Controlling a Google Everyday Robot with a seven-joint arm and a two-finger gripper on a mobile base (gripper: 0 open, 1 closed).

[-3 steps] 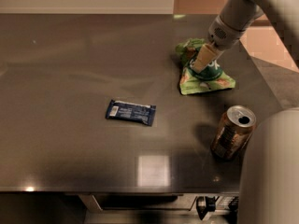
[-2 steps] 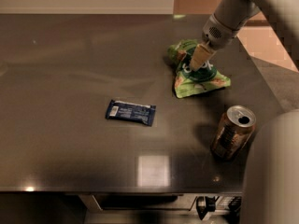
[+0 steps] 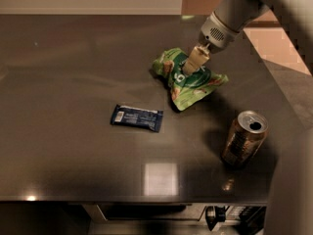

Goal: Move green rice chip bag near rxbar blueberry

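Observation:
The green rice chip bag (image 3: 194, 85), crinkled and light green, is held over the dark table right of centre. My gripper (image 3: 190, 67) comes down from the upper right and is shut on the bag's top middle. The rxbar blueberry (image 3: 137, 117), a small flat dark-blue wrapper, lies on the table to the lower left of the bag, a short gap away.
A brown metallic drink can (image 3: 244, 138) stands upright at the lower right, near the table's front edge (image 3: 146, 198). My arm's white body (image 3: 288, 190) fills the right edge of the view. The table's right edge runs by the can.
My gripper has moved left with the bag in it, bringing the bag closer to the rxbar. The rxbar and the can have not moved.

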